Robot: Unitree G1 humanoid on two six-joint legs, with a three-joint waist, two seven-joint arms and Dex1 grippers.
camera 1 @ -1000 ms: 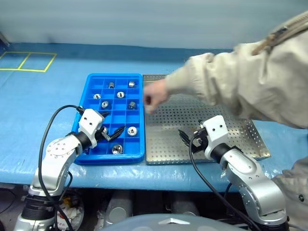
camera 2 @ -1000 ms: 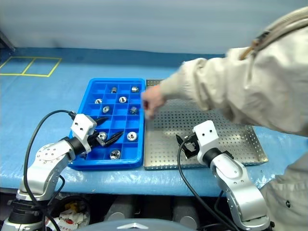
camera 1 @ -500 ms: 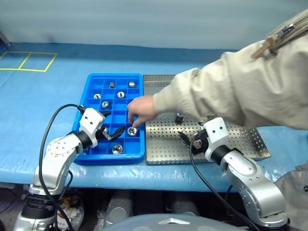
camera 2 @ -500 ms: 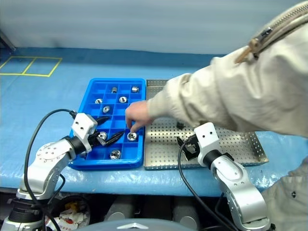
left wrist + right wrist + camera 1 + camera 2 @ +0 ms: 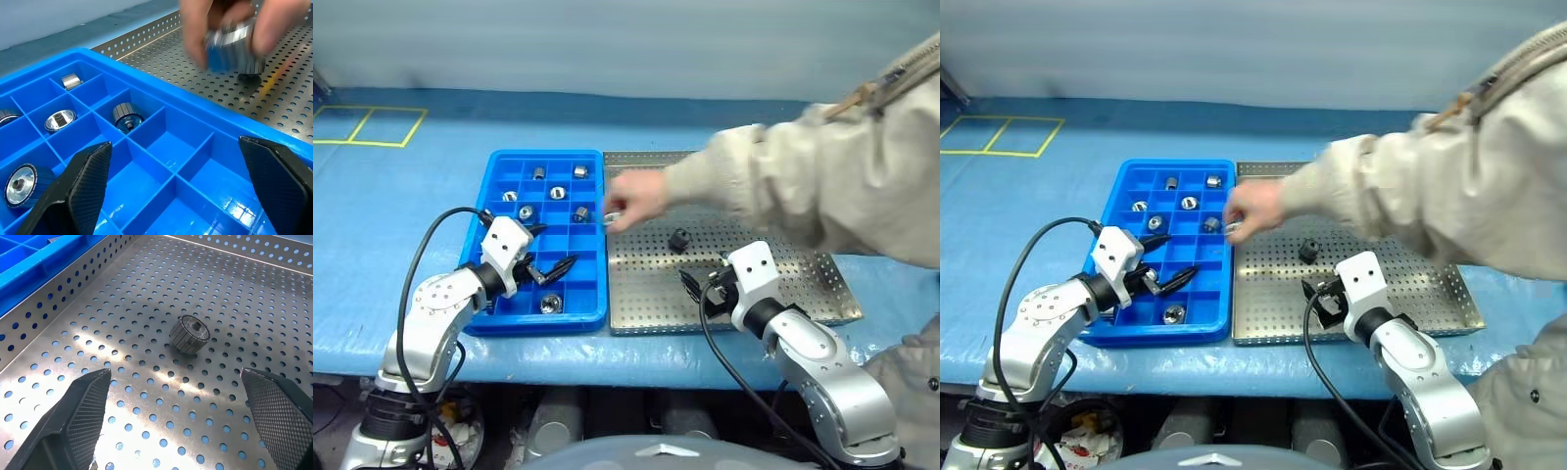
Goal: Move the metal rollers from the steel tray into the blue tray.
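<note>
A person's hand (image 5: 631,203) held a roller (image 5: 230,46) over the seam between the blue tray (image 5: 590,304) and the steel tray (image 5: 803,284). One roller (image 5: 189,334) lay on the steel tray; others sat in blue compartments. Both grippers, left (image 5: 551,257) and right (image 5: 697,284), hovered with fingers spread wide, empty.

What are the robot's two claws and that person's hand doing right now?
Left gripper: open, empty, over the blue tray.
Right gripper: open, empty, over the steel tray.
Person's hand: holding a metal roller.

Silver arms; white wrist blocks; black textured fingers (image 5: 73,426); black cables looped. Person's sleeve (image 5: 803,186): beige jacket.
</note>
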